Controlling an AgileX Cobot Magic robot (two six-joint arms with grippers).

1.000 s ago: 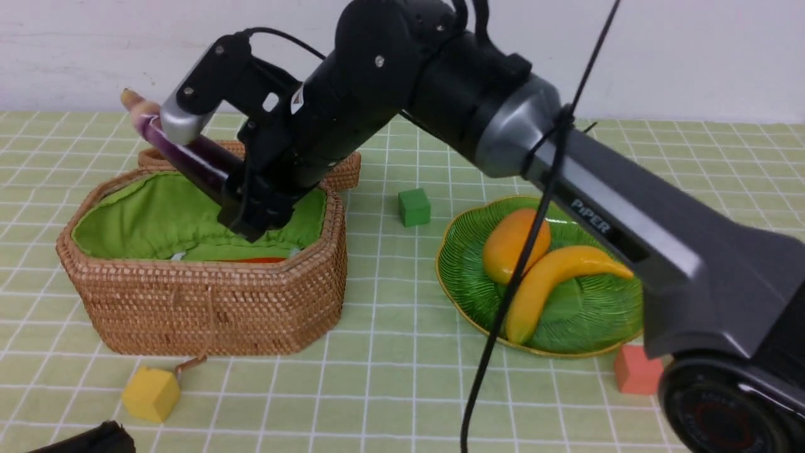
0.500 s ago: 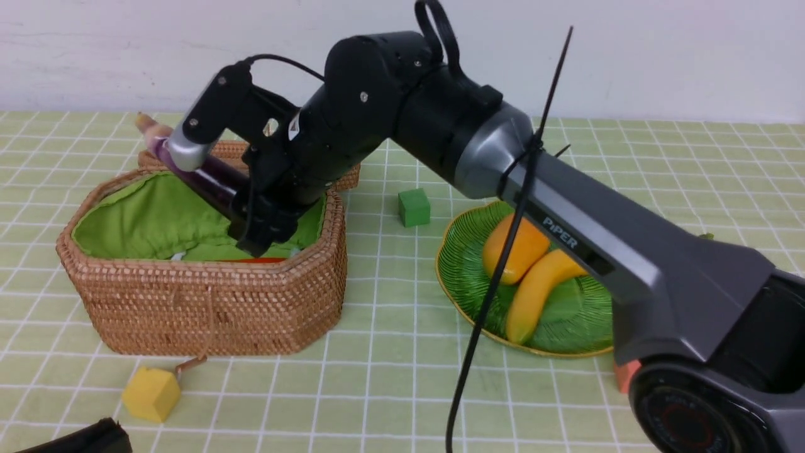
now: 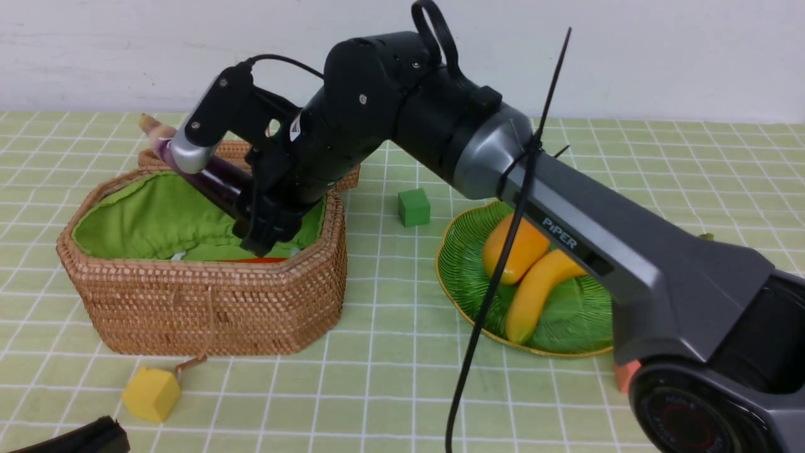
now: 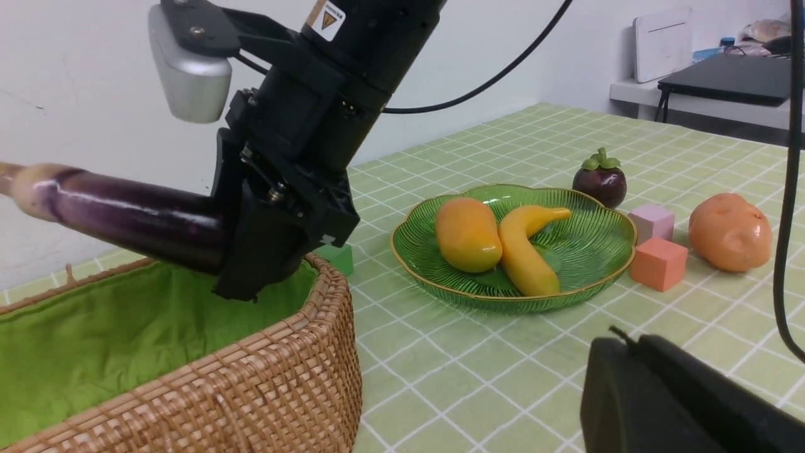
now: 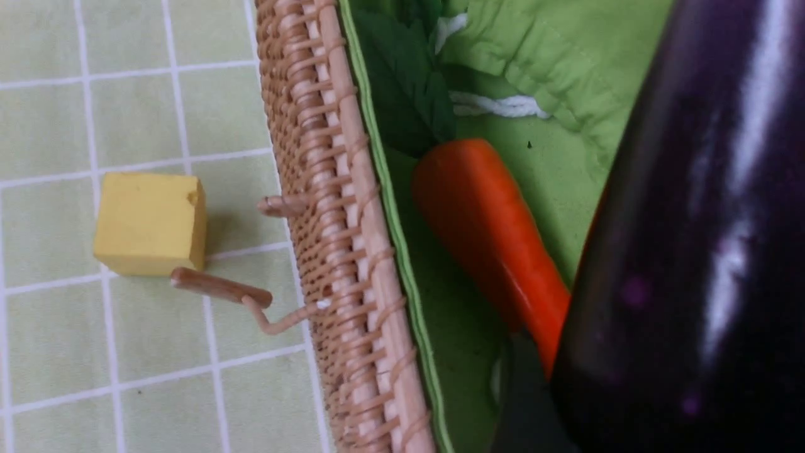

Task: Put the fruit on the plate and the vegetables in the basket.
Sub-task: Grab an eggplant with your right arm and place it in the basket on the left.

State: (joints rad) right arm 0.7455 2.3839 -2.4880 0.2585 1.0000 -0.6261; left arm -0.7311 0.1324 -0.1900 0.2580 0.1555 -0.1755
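My right gripper (image 3: 264,220) is shut on the long dark-purple eggplant (image 3: 204,173), holding it tilted over the green-lined wicker basket (image 3: 207,308). The eggplant's pale stem end points up and back-left. A red-orange carrot (image 5: 490,239) lies inside the basket under the eggplant (image 5: 692,251). On the green plate (image 3: 462,270) rest the mango (image 3: 512,248) and the banana (image 3: 534,292). The mangosteen (image 4: 599,182) and the potato (image 4: 729,231) sit on the cloth beyond the plate. My left gripper (image 4: 622,346) is shut and holds nothing, raised at the near left.
A green cube (image 3: 414,207) sits between basket and plate. A yellow cube (image 3: 151,393) lies by the basket's front latch. An orange cube (image 4: 658,263) and a pink cube (image 4: 651,221) stand near the plate. The basket's lid (image 3: 343,173) lies behind it. My right arm spans above the plate.
The right arm has come down and shifted slightly right, bringing the eggplant lower over the basket. Little has moved in the last half second. The left gripper stays put.
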